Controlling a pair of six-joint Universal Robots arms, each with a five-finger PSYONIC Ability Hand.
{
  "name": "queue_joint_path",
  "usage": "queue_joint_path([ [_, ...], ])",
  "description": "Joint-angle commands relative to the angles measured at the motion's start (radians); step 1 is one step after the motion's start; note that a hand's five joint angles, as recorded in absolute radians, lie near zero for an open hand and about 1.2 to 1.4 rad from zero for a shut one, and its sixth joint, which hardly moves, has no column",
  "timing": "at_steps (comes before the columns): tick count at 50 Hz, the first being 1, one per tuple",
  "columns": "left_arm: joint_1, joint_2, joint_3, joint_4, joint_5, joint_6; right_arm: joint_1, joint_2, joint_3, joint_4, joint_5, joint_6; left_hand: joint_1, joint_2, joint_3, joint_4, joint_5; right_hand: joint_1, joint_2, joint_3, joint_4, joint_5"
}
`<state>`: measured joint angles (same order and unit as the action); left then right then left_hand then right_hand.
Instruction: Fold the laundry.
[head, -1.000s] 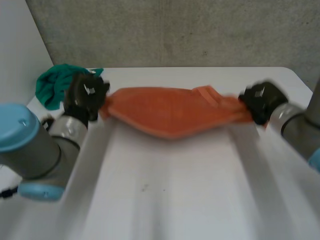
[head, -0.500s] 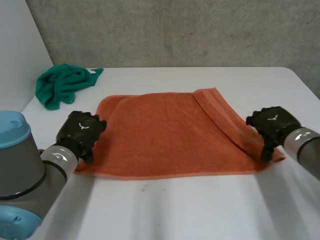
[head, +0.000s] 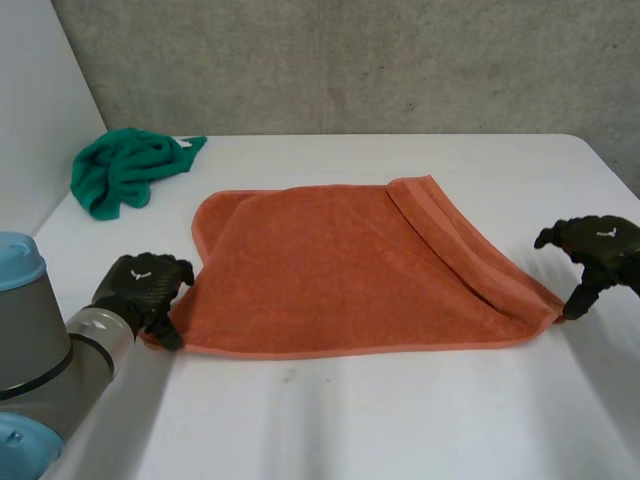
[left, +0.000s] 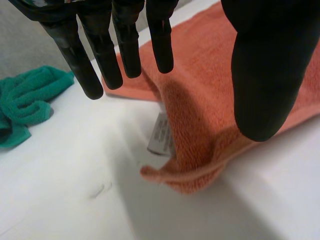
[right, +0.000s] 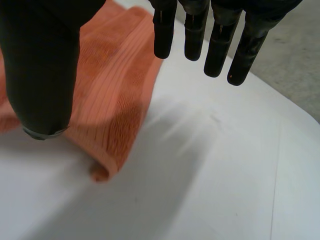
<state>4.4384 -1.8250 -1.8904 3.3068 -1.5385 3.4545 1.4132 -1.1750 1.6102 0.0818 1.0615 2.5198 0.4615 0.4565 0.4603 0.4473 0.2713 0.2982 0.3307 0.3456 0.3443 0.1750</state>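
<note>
Head view: left hand (head: 140, 288) spread open, empty, at towel's (head: 330, 265) near corner; right hand (head: 598, 245) likewise open, empty, just beside opposite corner.

The matte black left hand (head: 140, 288) is showing a small white mark on its back, and so is the matte black right hand (head: 598, 248). The silver-grey cylindrical left arm (head: 95, 338) is carrying a round light-blue cap (head: 15, 262). Slim black fingers (left: 102, 50) are ending in rounded tips beside a thicker thumb (left: 262, 70).

White table (head: 400, 420); rough grey concrete wall (head: 350, 60) behind; white panel (head: 30, 120) left.
</note>
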Motion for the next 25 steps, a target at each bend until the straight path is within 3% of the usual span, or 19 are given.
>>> queue_joint_path([
  [1,0.018,-0.053,-0.01,0.002,0.027,0.051,-0.011,0.046,0.034,0.012,-0.015,-0.121,0.049,0.054,0.05,0.063,0.064,0.13,0.098,0.083,0.084,0.079],
  [10,0.03,-0.071,0.008,0.03,0.032,0.066,-0.005,0.123,0.025,0.003,-0.026,-0.107,0.051,0.057,0.053,0.066,0.067,0.192,0.159,0.144,0.146,0.14],
  [14,0.027,-0.102,0.019,0.056,0.032,0.075,-0.002,0.149,-0.006,-0.016,-0.025,-0.058,0.063,0.068,0.064,0.077,0.079,0.45,0.417,0.402,0.403,0.398],
  [18,0.025,-0.138,0.033,0.066,0.031,0.101,0.001,0.179,-0.052,-0.034,-0.014,0.014,0.081,0.086,0.082,0.095,0.096,1.097,1.064,1.05,1.051,1.046],
  [25,0.024,-0.162,0.045,0.083,0.029,0.137,-0.003,0.176,-0.073,-0.034,-0.003,0.059,0.219,0.224,0.22,0.233,0.234,1.098,1.066,1.051,1.052,1.047],
])
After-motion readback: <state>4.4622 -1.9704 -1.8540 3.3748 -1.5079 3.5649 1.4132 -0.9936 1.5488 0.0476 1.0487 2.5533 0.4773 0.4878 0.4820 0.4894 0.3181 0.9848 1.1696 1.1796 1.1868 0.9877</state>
